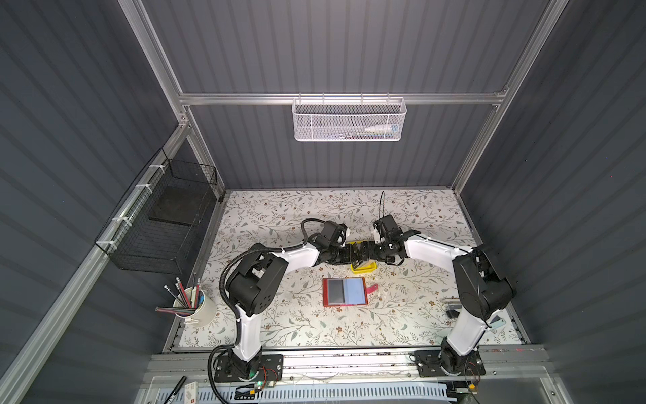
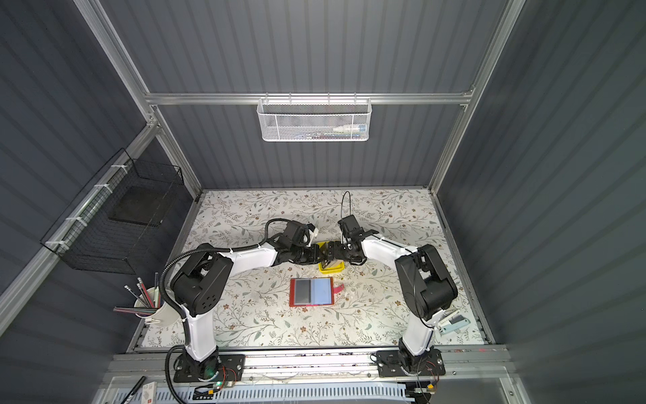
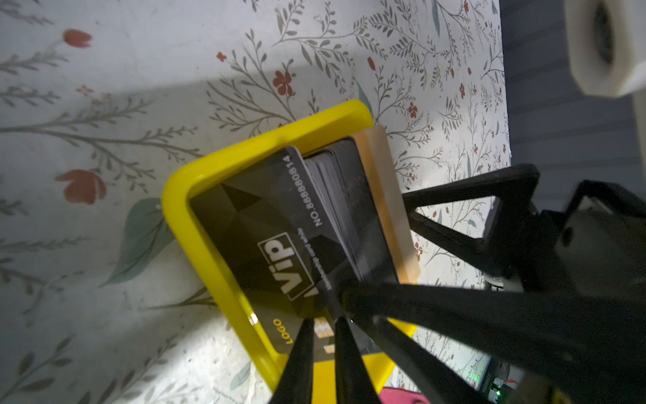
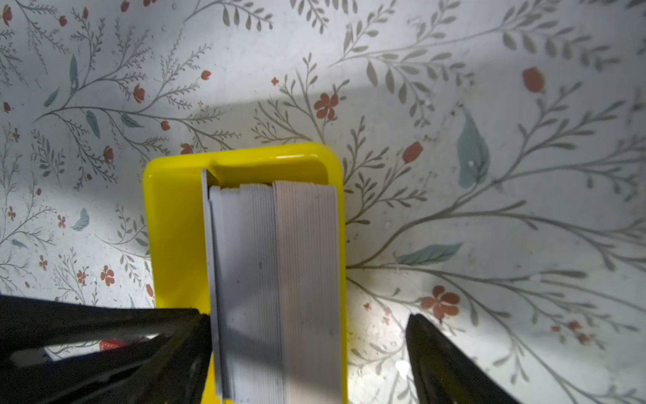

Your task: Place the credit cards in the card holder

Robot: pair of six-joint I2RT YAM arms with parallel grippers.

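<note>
Left wrist view: left hand (image 3: 323, 316) is nearly shut at black white-lettered VIP card (image 3: 265, 238); right hand (image 4: 307, 316) stands spread around the grey and tan cards (image 4: 279, 280).

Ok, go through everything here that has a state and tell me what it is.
left gripper: nearly shut, empty, at the black VIP card
right gripper: open, astride the card stack
black VIP card: tilted away from the stack, in the yellow tray
card stack: standing on edge in the tray
red card holder: lying open and flat, strap unfastened
</note>
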